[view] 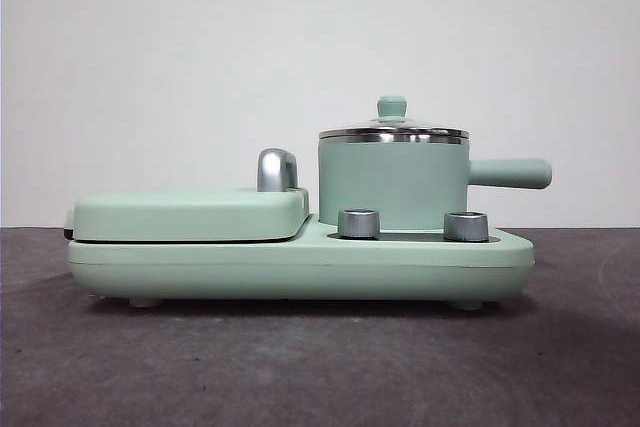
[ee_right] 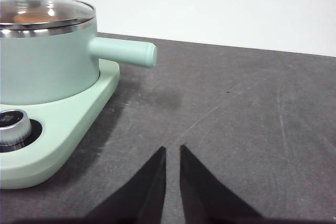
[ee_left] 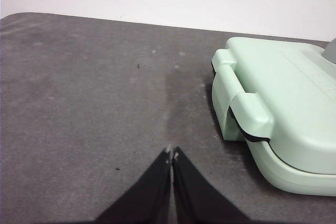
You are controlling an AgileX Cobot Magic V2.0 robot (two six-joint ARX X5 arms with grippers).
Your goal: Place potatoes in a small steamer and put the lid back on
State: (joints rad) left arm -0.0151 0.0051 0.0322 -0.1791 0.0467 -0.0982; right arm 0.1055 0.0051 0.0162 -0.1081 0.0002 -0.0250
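Front view shows the small steamer (view: 392, 184) on a mint-green cooker base (view: 300, 265), the lid (view: 392, 130) seated on its rim. Only the right wrist view reveals an orange-brown potato (ee_right: 29, 18) through the glass. The right gripper (ee_right: 172, 152), jaws barely apart, and the left gripper (ee_left: 171, 153), jaws together, hold nothing above the grey table (ee_left: 89, 93).

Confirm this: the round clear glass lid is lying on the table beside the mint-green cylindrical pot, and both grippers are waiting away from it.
Not quite. The round clear glass lid with its small mint-green knob sits on the mint-green cylindrical pot, closing it, as the front view shows. The rest holds: the left gripper and right gripper wait apart from it, over the dark table.
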